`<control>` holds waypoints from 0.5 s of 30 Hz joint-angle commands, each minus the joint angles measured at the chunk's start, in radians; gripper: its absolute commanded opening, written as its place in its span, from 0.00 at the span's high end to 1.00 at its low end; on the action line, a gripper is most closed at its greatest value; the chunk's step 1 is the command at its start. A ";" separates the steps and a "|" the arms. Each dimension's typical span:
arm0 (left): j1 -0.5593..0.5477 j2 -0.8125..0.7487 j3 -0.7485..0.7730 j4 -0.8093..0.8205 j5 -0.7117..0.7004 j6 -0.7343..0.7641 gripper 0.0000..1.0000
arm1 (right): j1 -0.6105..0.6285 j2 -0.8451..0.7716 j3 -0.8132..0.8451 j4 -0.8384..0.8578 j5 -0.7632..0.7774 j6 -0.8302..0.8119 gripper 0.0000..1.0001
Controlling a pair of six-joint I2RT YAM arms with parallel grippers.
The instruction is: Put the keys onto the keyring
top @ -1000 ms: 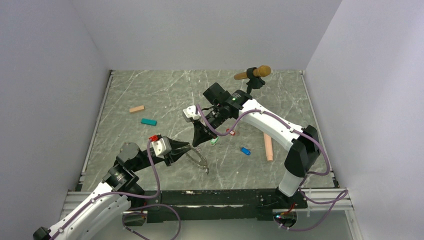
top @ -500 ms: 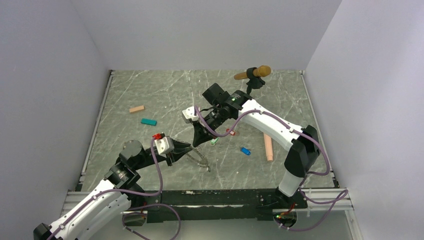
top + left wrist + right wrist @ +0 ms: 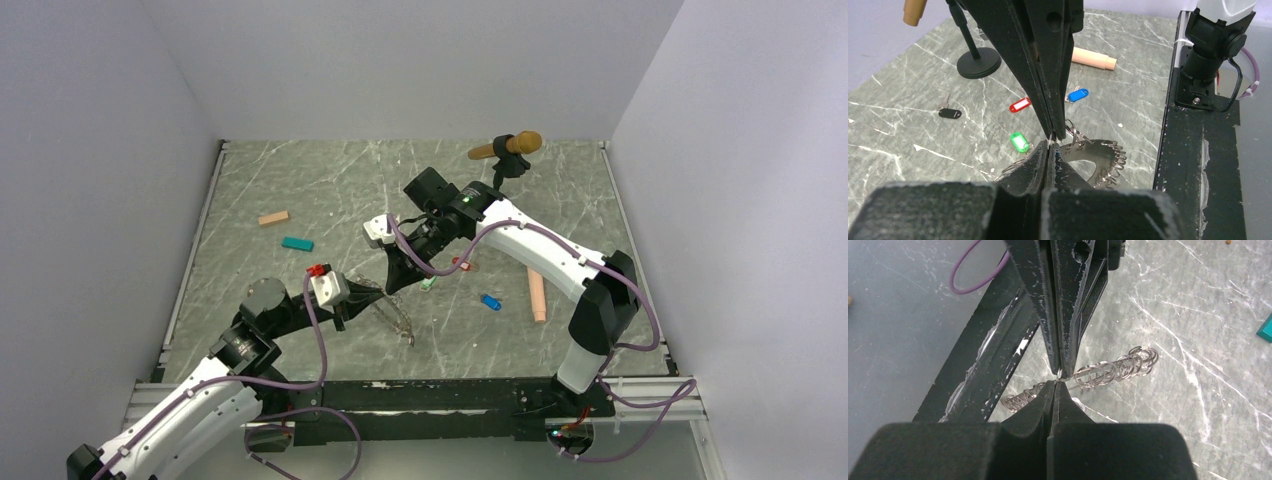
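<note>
reaching forward from the near edge, the left gripper (image 3: 1049, 149) sits high over the near middle of the grey marbled table (image 3: 300, 180), its two black fingers pressed flat together with no gap, clenched on a link of the keyring (image 3: 1100, 160). the keyring, a long loop of grey metal links, trails from that pinch toward the near edge and slightly right, its loose end hanging above the table. the right gripper (image 3: 1054, 386) comes in from the far side and meets the left one tip to tip; its fingers are also squeezed together, nipping the chain just beside the left gripper's hold. to the right of the two tips, well apart from the chain, lies the blue key (image 3: 1078, 95), and right of that a pale wooden dowel (image 3: 537, 293). just beyond the tips lies the green key (image 3: 1019, 141), near the chain but not on it. a little farther back lies the red key (image 3: 1020, 105), close under the right arm in the top view. all three keys are loose on the table, apart from one another. a small black tag (image 3: 950, 113) lies farther back. on the left side sit a teal block (image 3: 297, 243) and, beyond it, a peach block (image 3: 273, 218). near the far edge stands a black round-based stand (image 3: 979, 64) with a tan cylinder (image 3: 510, 147) on top
</note>
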 commanded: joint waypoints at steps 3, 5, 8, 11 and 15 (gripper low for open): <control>0.003 0.020 0.058 -0.009 0.004 -0.002 1.00 | 0.009 -0.010 0.058 0.001 -0.020 -0.012 1.00; 0.002 0.024 0.065 -0.029 0.001 0.006 1.00 | 0.010 -0.011 0.065 -0.008 -0.032 -0.017 1.00; 0.003 0.000 0.053 -0.026 -0.026 0.011 1.00 | 0.009 -0.007 0.086 -0.047 -0.072 -0.035 0.83; 0.002 -0.073 0.000 0.024 -0.042 0.011 1.00 | -0.006 -0.012 0.117 -0.104 -0.113 -0.061 0.48; 0.002 -0.161 -0.077 0.134 -0.010 -0.005 1.00 | -0.065 -0.041 0.128 -0.137 -0.177 -0.087 0.41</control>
